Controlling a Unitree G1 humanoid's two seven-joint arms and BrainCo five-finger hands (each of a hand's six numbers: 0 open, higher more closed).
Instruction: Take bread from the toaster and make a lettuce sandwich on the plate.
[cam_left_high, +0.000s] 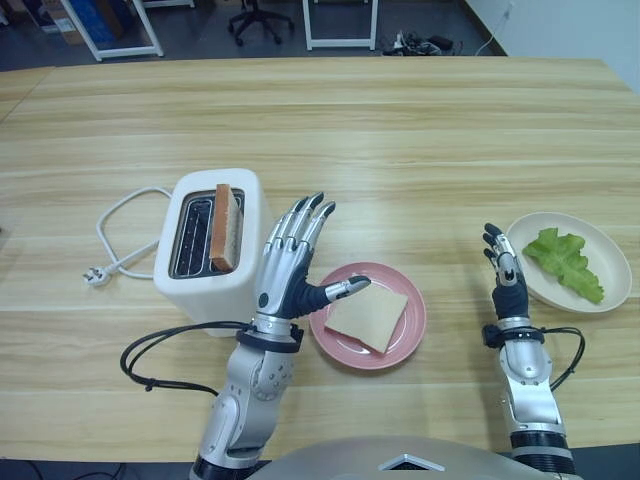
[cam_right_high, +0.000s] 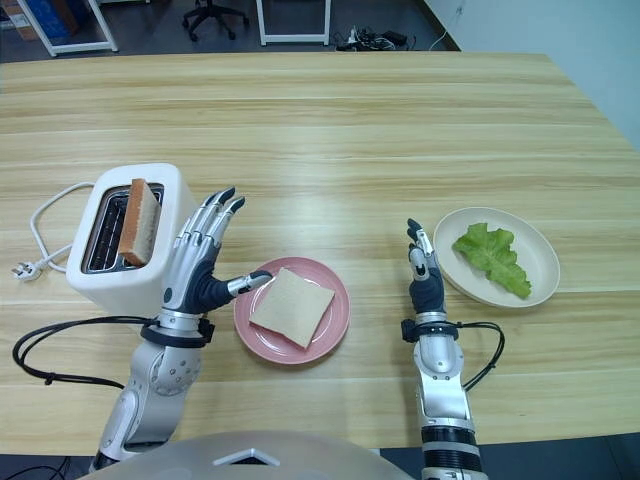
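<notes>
Wooden surface (cam_left_high: 400, 140) w/ a white toaster (cam_left_high: 200, 285) at the robot's left. One toasted bread slice (cam_left_high: 227, 228) stands upright in the right slot of it, the top part sticking out above the slot; the other slot looks dark and I cannot tell what is inside. A white power cord (cam_left_high: 118, 215) goes from the toaster in a loop to the left, and its plug (cam_left_high: 97, 277) lies loose on the surface. Just right of the toaster is the left hand (cam_left_high: 290, 270), between the toaster and a pink plate (cam_left_high: 412, 330). The fingers are stretched out and point away from the robot, nothing in the grasp. The thumb reaches sideways over the plate rim, near a corner of the pale bread slice (cam_left_high: 368, 318) that lies flat on the plate; touching or not, cannot tell. Right hand (cam_left_high: 507, 275) is well apart from the pink plate, fingers straight, holding nothing. It is just beside the left edge of a cream dish (cam_left_high: 605, 240). In this dish lies a green lettuce leaf (cam_left_high: 568, 262), approx. in the middle toward the right. Black cables (cam_left_high: 150, 360) loop in the air by both wrists.
</notes>
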